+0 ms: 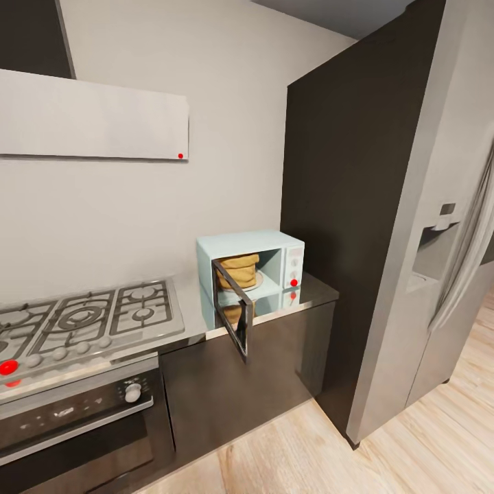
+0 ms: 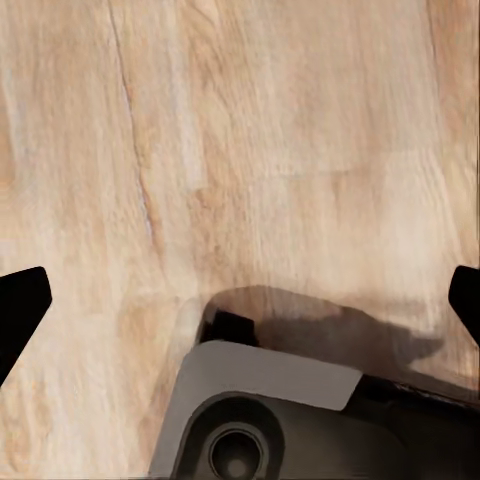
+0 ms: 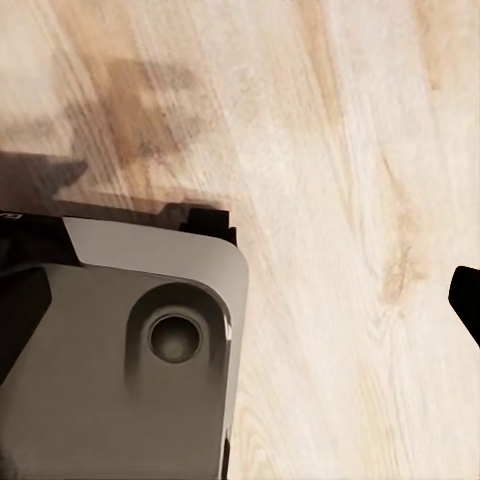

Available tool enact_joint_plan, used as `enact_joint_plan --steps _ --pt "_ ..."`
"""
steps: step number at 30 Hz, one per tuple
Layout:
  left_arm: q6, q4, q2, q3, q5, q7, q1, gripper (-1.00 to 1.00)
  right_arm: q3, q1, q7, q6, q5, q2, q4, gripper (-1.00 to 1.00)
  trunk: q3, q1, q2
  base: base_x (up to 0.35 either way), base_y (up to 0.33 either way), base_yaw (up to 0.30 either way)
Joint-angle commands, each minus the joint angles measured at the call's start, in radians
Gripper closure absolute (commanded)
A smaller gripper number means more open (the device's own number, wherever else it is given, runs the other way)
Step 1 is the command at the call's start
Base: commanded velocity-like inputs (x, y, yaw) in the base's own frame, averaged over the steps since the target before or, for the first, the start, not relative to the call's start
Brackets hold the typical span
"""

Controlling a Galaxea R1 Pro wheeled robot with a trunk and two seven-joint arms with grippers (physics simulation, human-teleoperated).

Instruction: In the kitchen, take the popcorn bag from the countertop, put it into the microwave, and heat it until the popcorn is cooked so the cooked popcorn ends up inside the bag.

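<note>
The pale mint-blue microwave (image 1: 248,243) stands on the steel countertop (image 1: 317,291) against the wall, beside a tall dark cabinet. Its dark glass door (image 1: 234,317) hangs wide open toward me. Inside it sits the tan-orange popcorn bag (image 1: 238,269), upright on the turntable. No popcorn can be made out. My left gripper (image 2: 240,300) hangs open over the wood floor, with its black fingertips (image 2: 20,300) at the edges of the left wrist view. My right gripper (image 3: 240,305) is also open above the floor, both fingertips (image 3: 467,300) showing.
A gas hob (image 1: 89,317) and a dark built-in oven (image 1: 68,425) lie left of the microwave. A tall dark cabinet (image 1: 343,206) and a steel fridge (image 1: 439,240) stand to its right. My grey base (image 2: 260,420) (image 3: 130,340) rests on light wood floor (image 1: 412,453).
</note>
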Motion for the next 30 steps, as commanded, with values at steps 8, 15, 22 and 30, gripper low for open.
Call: enact_joint_plan --steps 8,15,22,30 --pt "0.527 -0.705 0.045 0.003 0.009 -0.002 -0.142 -1.00 -0.008 -0.001 0.002 0.002 0.009 0.000 0.001 -1.00 -0.001 0.000 -0.001 0.000 0.000 0.000" --pt "0.560 -0.871 0.041 0.003 0.011 -0.026 -0.273 -1.00 -0.008 -0.001 0.002 0.002 0.012 -0.002 0.001 -1.00 -0.001 0.000 -0.001 0.000 0.000 0.000" --pt "0.551 -0.910 0.017 -0.006 0.015 -0.049 -0.374 -1.00 -0.008 -0.001 0.002 -0.001 0.013 -0.006 0.000 -1.00 -0.001 0.000 -0.001 0.000 0.000 0.000" --pt "0.390 -0.814 -0.040 -0.144 0.013 -0.047 -0.380 -1.00 -0.008 -0.001 0.001 -0.058 0.010 -0.008 0.000 -1.00 -0.001 0.000 -0.001 0.000 0.000 0.000"
